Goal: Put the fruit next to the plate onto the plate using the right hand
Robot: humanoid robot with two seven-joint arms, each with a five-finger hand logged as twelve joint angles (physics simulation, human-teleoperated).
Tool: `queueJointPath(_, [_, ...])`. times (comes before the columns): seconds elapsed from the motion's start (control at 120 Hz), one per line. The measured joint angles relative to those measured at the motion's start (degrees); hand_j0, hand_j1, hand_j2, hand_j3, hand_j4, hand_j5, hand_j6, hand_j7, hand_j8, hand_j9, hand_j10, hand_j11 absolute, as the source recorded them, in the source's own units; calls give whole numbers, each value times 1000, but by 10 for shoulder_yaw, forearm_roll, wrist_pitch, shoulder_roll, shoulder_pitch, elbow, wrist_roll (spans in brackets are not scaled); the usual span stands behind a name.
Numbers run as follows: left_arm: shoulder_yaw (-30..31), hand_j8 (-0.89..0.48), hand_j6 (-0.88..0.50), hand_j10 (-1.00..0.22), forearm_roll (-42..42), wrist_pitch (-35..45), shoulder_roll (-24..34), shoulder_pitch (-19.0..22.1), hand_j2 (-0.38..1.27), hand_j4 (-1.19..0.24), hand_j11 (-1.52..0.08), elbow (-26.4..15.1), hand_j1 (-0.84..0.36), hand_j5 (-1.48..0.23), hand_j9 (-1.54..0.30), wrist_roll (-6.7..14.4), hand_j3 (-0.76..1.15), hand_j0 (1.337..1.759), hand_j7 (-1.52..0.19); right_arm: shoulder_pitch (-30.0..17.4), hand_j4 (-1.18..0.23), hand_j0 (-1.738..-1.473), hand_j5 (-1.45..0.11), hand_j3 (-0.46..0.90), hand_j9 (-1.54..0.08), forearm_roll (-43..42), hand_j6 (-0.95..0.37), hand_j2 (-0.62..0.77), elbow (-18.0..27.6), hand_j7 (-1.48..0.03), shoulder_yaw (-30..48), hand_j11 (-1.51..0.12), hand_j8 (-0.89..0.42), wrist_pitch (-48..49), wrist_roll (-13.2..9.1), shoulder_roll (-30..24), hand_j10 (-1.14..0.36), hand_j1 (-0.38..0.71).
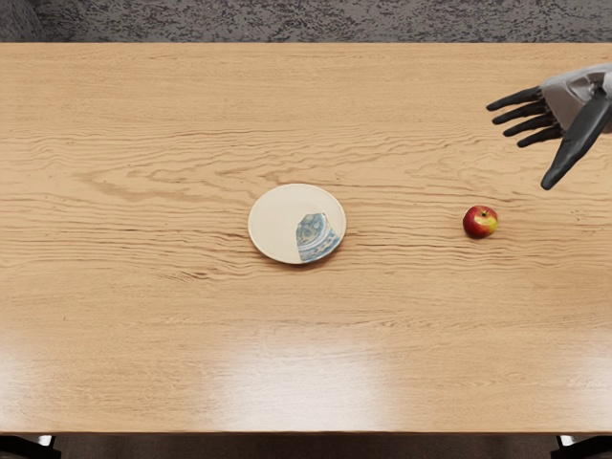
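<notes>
My right hand [557,111] hovers, fingers spread, over the table's [143,335] far right corner. Nearer and inward from it, I see bare wood lying open up to the apple [480,221]. Beyond the apple, further inward, open wood reaches the plate [272,216], well apart.

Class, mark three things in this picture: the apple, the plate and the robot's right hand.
apple [480,221], head view, middle of its red skin.
plate [275,218], head view, bare cream part left of the blue pattern.
right hand [564,110], head view, where the spread fingers meet the palm.
</notes>
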Motion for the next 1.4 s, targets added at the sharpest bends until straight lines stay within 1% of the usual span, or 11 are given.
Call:
queueJointPath(0.192, [0, -229, -229, -229, 0, 0, 0, 0, 46, -229, -297, 0, 75, -297, -297, 0, 0, 1658, -297, 3, -40, -1658, -49, 0, -48, -6, -40, -8, 7, -48, 0, -48, -40, 0, 0, 4, -39, -305])
queueJointPath(0.25, [0, -229, -229, -229, 0, 0, 0, 0, 46, -229, -297, 0, 75, -297, -297, 0, 0, 1658, -297, 2, -40, -1658, -49, 0, -49, -23, -41, -8, 10, -49, -2, -49, -40, 0, 0, 3, -39, -304])
queueJointPath(0.375, [0, -229, -229, -229, 0, 0, 0, 0, 46, -229, -297, 0, 75, -297, -297, 0, 0, 1658, -297, -27, -40, -1658, -49, 0, -49, -71, -41, -8, 12, -49, -5, -49, -40, 0, 0, 14, -40, -304])
queueJointPath(0.517, [0, -229, -229, -229, 0, 0, 0, 0, 46, -229, -297, 0, 75, -297, -297, 0, 0, 1658, -297, -59, -41, -1658, -50, 0, -50, -93, -42, -8, 21, -49, -5, -49, -41, -6, 0, 23, -40, -304])
queueJointPath(0.617, [0, -229, -229, -229, 0, 0, 0, 0, 46, -229, -297, 0, 75, -297, -297, 0, 0, 1658, -297, -65, -41, -1658, -50, 0, -50, -112, -42, -8, 48, -50, -4, -50, -41, -61, 0, 22, -41, -304])
queueJointPath(0.792, [0, -229, -229, -229, 0, 0, 0, 0, 46, -229, -297, 0, 75, -297, -297, 0, 0, 1658, -297, -70, -43, -1658, -51, 0, -51, -152, -44, -8, 112, -51, -5, -51, -43, -201, 0, 22, -42, -302])
queueJointPath(0.958, [0, -229, -229, -229, 0, 0, 0, 0, 46, -229, -297, 0, 75, -297, -297, 0, 0, 1658, -297, -97, -44, -1658, -53, 0, -53, -169, -45, -8, 155, -53, -6, -53, -44, -302, 0, 32, -43, -301])
queueJointPath(1.133, [0, -229, -229, -229, 0, 0, 0, 0, 46, -229, -297, 0, 75, -297, -297, 0, 0, 1658, -297, -127, -45, -1658, -55, 0, -54, -197, -47, -8, 178, -54, -7, -54, -46, -379, 0, 51, -45, -300])
queueJointPath(1.25, [0, -229, -229, -229, 0, 0, 0, 0, 46, -229, -297, 0, 75, -297, -297, 0, 0, 1658, -297, -144, -46, -1658, -56, 0, -56, -225, -48, -8, 183, -55, -6, -56, -47, -423, 0, 55, -46, -299])
queueJointPath(1.4, [0, -229, -229, -229, 0, 0, 0, 0, 46, -229, -297, 0, 75, -297, -297, 0, 0, 1658, -297, -164, -47, -1658, -58, 0, -57, -260, -49, -8, 185, -57, -6, -57, -48, -478, 0, 78, -47, -298])
